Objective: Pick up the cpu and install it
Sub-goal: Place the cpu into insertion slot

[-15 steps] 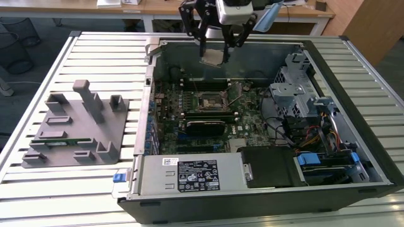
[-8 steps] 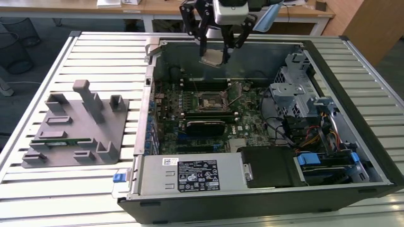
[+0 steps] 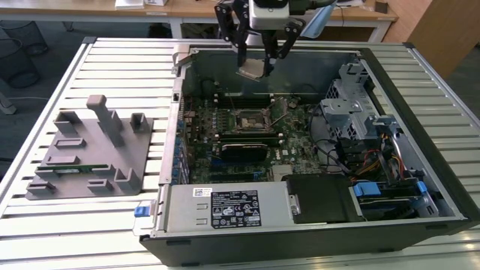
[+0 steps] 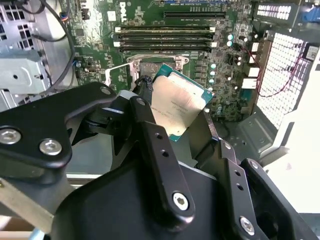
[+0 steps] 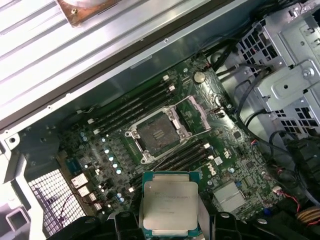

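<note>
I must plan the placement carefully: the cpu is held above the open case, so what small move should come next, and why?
Probably turn it until it lines up with the socket. The tool grips the cpu by its edges above the board, and the open socket is about straight under it.

We see an office-like lab, open PC case (image 3: 300,247) on slatted aluminium bench (image 3: 112,62), wooden desks (image 3: 67,8) behind the case.

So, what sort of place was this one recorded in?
Probably a robotics lab or workshop for PC assembly: an open computer case on a slatted metal table, a grey parts fixture beside it, office desks behind. The tool holds the cpu above the motherboard.
</note>
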`<state>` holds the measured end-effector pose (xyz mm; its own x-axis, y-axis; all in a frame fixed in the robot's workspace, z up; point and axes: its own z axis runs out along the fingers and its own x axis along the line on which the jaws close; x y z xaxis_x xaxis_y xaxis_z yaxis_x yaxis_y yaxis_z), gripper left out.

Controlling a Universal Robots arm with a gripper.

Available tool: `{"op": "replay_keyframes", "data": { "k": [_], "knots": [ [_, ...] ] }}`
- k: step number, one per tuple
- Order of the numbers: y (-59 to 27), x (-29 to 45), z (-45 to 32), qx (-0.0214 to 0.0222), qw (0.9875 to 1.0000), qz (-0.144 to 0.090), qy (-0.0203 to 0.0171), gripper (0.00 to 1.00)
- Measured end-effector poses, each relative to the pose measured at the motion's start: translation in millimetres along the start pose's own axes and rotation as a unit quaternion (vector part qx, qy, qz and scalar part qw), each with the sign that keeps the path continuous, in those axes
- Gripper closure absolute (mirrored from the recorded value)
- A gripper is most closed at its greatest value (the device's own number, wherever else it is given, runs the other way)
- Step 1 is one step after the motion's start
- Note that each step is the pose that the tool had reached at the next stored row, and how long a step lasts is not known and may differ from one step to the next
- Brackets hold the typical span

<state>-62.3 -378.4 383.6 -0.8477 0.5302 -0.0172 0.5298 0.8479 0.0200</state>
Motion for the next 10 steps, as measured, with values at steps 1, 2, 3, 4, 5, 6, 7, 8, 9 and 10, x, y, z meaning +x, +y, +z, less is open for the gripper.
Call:
{"op": "replay_keyframes", "data": {
  "k": [1,2,3,4,5,6,7,8,9,10],
  "knots": [
    [0.0,0.0,0.1,0.0001,1.0,0.005,-0.0001,0.47],
    [0.0,0.0,0.1,0.0001,1.0,0.01,-0.0002,0.47],
    [0.0,0.0,0.2,0.0003,0.9999,0.015,-0.0003,0.47],
    [0.0,0.0,0.2,0.0004,0.9998,0.019,-0.0004,0.47],
    [0.0,0.0,0.3,0.0005,0.9997,0.024,-0.0005,0.47],
    [0.0,0.0,0.4,0.0006,0.9996,0.029,-0.0006,0.47],
    [0.0,0.0,0.5,0.0007,0.9994,0.034,-0.0007,0.47],
    [0.0,0.0,0.5,0.0008,0.9992,0.039,-0.0009,0.47],
    [0.0,0.0,0.6,0.0009,0.999,0.044,-0.001,0.47],
    [0.0,0.0,0.6,0.001,0.9988,0.049,-0.0011,0.47]
  ]
}}
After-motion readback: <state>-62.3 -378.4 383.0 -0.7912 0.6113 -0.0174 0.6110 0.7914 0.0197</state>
